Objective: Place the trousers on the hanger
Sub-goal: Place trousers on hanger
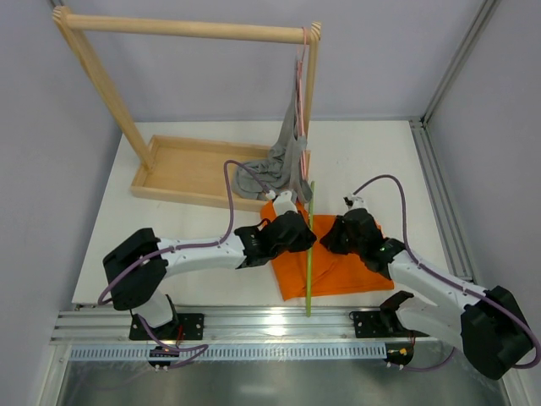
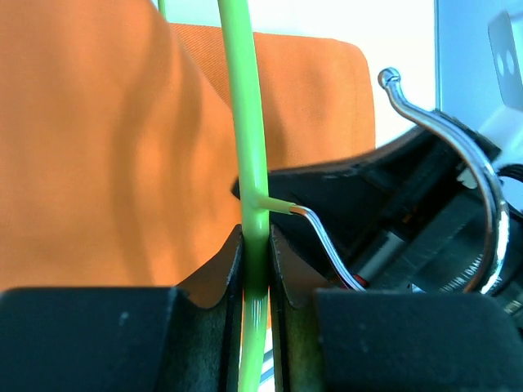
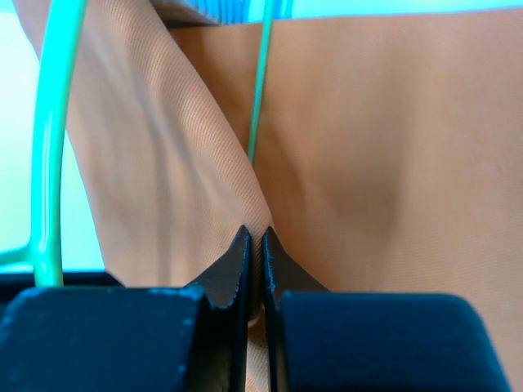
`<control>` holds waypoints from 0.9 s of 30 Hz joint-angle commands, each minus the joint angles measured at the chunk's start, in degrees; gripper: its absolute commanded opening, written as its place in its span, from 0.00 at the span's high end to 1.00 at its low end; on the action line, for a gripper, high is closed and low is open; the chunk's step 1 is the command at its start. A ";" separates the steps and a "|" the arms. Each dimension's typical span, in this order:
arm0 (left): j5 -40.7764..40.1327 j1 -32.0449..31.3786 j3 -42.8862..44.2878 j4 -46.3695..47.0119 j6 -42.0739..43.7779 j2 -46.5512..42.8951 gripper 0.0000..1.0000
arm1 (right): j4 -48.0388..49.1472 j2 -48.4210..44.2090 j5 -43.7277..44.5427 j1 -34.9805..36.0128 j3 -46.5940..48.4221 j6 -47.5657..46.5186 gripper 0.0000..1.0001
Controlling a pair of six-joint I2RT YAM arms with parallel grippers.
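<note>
The orange trousers (image 1: 313,271) lie folded on the white table between my two arms. The lime-green hanger (image 1: 309,254) stands on edge across them, running from far to near. My left gripper (image 1: 309,239) is shut on the hanger's top bar (image 2: 245,122), right by the metal hook (image 2: 482,171). The trousers (image 2: 98,147) fill the left wrist view behind the bar. My right gripper (image 1: 331,239) is shut on a raised fold of the trousers (image 3: 204,147), just right of the hanger. The hanger's bars (image 3: 49,139) show on the left of the right wrist view.
A wooden clothes rack (image 1: 186,30) with a wooden tray base (image 1: 194,173) stands at the back. A pink hanger (image 1: 299,63) with a grey garment (image 1: 287,156) hangs from its right end, draping down to the trousers' far edge. Metal rails (image 1: 254,326) run along the near table edge.
</note>
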 commanded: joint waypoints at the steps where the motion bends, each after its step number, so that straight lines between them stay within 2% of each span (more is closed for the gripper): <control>1: -1.73 -0.02 0.16 -4.36 -0.60 0.63 1.00 | -11.91 -4.12 5.70 -0.26 -0.37 7.56 0.96; 2: -2.08 -0.02 0.16 -4.80 -0.78 0.54 1.00 | -18.30 -4.74 10.25 -0.18 -0.02 9.24 0.96; 5: -3.57 -0.02 0.25 -7.25 -1.57 -0.07 1.00 | -27.99 -7.64 15.29 -0.26 0.69 16.71 0.96; 7: -4.02 -0.02 0.16 -7.70 -1.92 -0.33 1.00 | -31.70 -9.31 17.84 -0.26 1.48 21.26 0.96; 14: -4.37 -0.02 -0.37 -9.28 -2.72 0.10 1.00 | -44.97 -13.36 24.88 -0.35 4.73 27.61 0.96; 21: -4.98 -0.11 -1.16 -7.96 -2.81 0.28 1.00 | -43.15 -18.46 19.96 -0.26 -2.20 29.38 0.96; 27: -6.21 -0.02 -0.19 -10.60 -2.72 0.63 1.00 | -45.08 -20.30 20.66 -0.26 -0.64 30.87 0.96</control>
